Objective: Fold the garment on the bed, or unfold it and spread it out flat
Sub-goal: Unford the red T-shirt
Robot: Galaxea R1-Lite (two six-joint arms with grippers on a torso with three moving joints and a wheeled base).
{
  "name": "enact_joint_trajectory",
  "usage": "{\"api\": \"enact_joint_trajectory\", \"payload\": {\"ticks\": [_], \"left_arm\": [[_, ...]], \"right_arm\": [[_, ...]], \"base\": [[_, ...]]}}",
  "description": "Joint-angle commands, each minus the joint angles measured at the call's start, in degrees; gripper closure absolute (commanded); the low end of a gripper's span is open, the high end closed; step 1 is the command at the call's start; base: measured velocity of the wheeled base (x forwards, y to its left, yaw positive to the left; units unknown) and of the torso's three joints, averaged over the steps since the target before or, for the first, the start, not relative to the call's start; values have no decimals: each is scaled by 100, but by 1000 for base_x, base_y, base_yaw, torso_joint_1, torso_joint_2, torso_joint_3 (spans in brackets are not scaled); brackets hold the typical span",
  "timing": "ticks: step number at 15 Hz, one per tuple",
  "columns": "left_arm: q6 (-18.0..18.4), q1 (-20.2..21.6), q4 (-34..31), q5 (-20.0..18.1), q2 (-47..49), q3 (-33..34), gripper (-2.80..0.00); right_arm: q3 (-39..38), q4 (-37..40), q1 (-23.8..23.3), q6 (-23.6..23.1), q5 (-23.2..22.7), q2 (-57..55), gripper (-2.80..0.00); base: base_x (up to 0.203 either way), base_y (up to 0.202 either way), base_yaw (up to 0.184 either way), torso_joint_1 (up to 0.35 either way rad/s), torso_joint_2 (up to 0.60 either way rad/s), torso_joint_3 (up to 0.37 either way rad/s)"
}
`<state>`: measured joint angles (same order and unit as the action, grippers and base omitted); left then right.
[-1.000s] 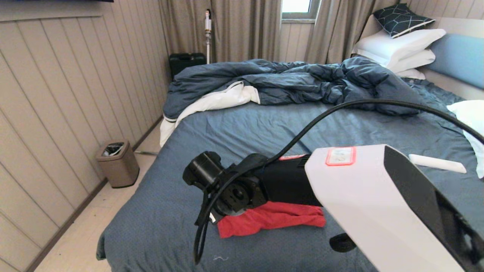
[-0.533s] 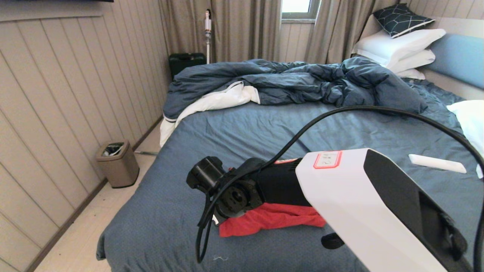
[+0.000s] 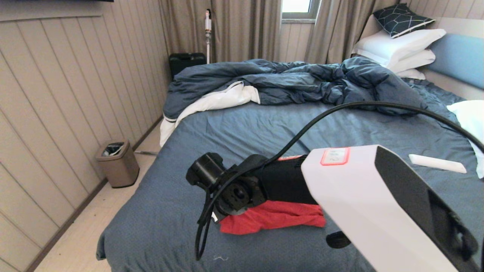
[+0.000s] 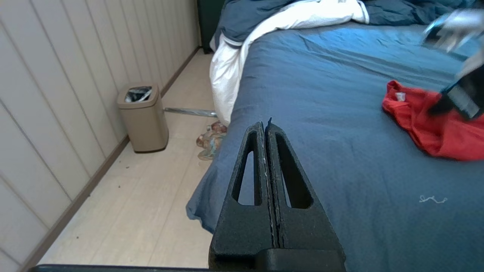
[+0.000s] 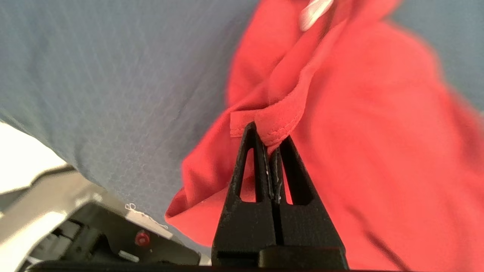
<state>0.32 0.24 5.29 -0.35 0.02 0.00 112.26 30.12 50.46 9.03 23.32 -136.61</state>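
The right gripper (image 5: 269,145) has its black fingers pressed together, pinching a stitched hem fold of the red garment (image 5: 370,124). The crumpled shirt lies on the slate-blue bed (image 5: 94,75), its small white neck tag (image 5: 315,9) visible beyond the pinched hem.

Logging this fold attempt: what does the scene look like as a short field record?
garment: red short-sleeved T-shirt, crumpled in a heap near the bed's foot
bed: slate-blue sheeted bed
right gripper: shut on a hemmed edge of the T-shirt
left gripper: shut, empty, off the bed's corner
duvet: dark blue, white-lined duvet, bunched on the far side
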Motion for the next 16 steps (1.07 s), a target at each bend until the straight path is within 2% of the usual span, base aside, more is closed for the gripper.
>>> {"api": "enact_joint_trajectory", "payload": {"ticks": [1, 4, 6, 9, 11, 14, 16], "left_arm": [[-5, 2, 7, 0, -2, 0, 0], [3, 2, 7, 0, -2, 0, 0], [-6, 2, 7, 0, -2, 0, 0], [-6, 2, 7, 0, -2, 0, 0], [-6, 2, 7, 0, -2, 0, 0], [3, 2, 7, 0, -2, 0, 0], [-5, 2, 7, 0, -2, 0, 0]], "right_arm": [[-40, 29, -149, 18, 16, 462, 0], [-254, 62, -629, -5, 26, 1363, 0], [-584, 71, -1262, -112, 27, 2150, 0], [-1527, 33, -2579, -332, -67, 3128, 0], [-1971, 8, -3498, -499, -285, 3504, 0], [-2331, -176, -4983, -788, -914, 3687, 0], [-2604, -544, -5937, -1144, -1307, 3582, 0]], "base": [[0, 0, 0, 0, 0, 0], [0, 0, 0, 0, 0, 0], [0, 0, 0, 0, 0, 0], [0, 0, 0, 0, 0, 0], [0, 0, 0, 0, 0, 0], [0, 0, 0, 0, 0, 0], [0, 0, 0, 0, 0, 0]]}}
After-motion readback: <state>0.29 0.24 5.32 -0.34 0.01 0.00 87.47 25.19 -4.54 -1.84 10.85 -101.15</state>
